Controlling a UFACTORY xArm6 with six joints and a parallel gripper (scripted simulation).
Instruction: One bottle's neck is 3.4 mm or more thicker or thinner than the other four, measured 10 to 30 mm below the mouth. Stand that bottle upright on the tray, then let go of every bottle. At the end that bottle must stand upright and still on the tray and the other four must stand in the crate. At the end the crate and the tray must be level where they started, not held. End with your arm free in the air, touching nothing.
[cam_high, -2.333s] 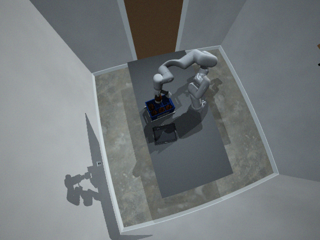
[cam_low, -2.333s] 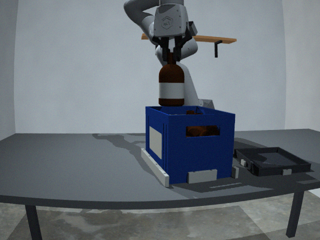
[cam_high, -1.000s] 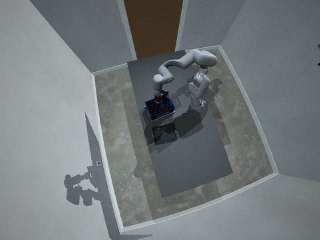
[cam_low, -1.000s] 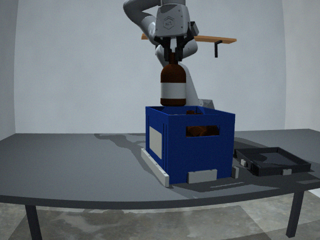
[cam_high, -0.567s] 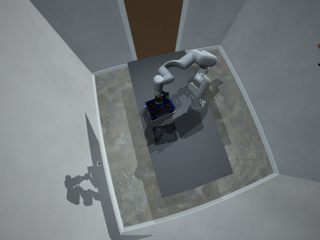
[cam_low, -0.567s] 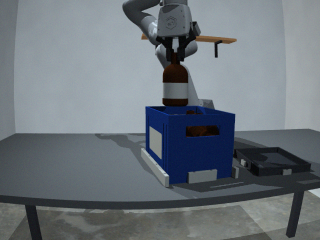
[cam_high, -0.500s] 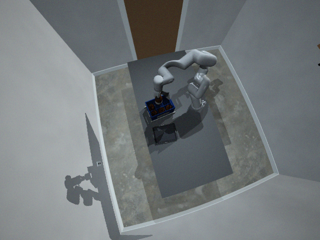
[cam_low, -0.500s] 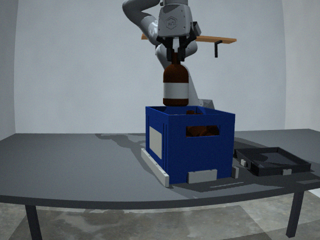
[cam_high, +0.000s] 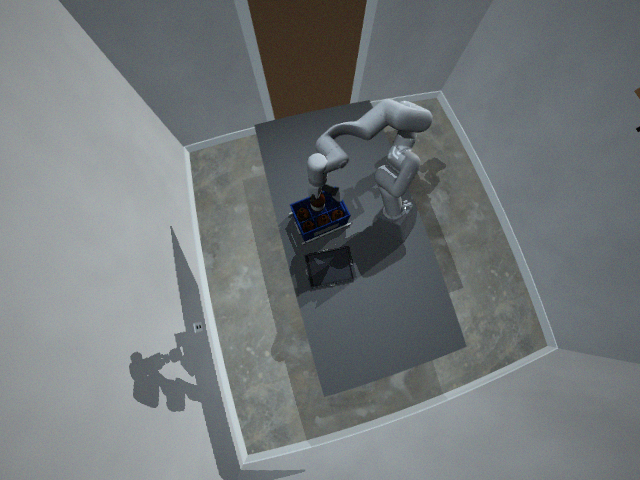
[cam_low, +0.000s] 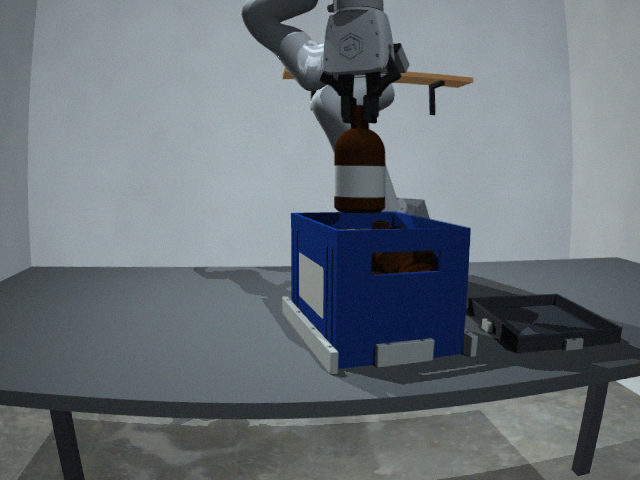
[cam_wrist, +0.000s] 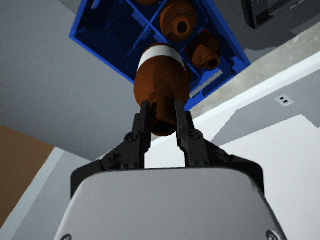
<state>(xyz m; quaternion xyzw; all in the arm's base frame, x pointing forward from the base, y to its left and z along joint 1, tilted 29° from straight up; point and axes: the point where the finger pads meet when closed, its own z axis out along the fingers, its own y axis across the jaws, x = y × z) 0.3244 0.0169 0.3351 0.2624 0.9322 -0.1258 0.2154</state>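
The pincer (cam_high: 316, 197) (cam_low: 360, 107) (cam_wrist: 162, 110) is closed on the neck of a brown bottle (cam_high: 317, 202) (cam_low: 359, 149) (cam_wrist: 161, 80), one dark finger on each side just under the mouth. The bottle hangs upright above the crate (cam_high: 344, 219) (cam_low: 403, 304) (cam_wrist: 102, 59), its base about level with the crate's rim in the exterior view. Whether this is the odd-necked one I cannot tell by eye.

The neck looks like the right place to take hold: slim, straight-sided and reachable from over the crate, while the body is much wider. I would expect stiff, smooth glass, perhaps slippery and likely breakable if knocked, with most of the weight low in the wide body. Held so high, it could swing or twist between the fingers, so slow travel and a soft, square landing seem wise. The pale label (cam_high: 317, 207) (cam_low: 360, 181) (cam_wrist: 161, 51) sits low on the body, well away from the fingers.

Inside the crate, below the held bottle, stand the other bottles, their necks offering the same hold. Beside the crate, apart from it on the table (cam_high: 382, 320) (cam_low: 155, 351), lies the low-walled black tray (cam_high: 349, 264) (cam_low: 560, 341) (cam_wrist: 248, 16), with no bottle on it.

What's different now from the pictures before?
The gripper and the bottle it holds slid a little to the right in the exterior view, toward the tray's side. Nothing was grabbed or let go. The blue crate and black tray stayed put.
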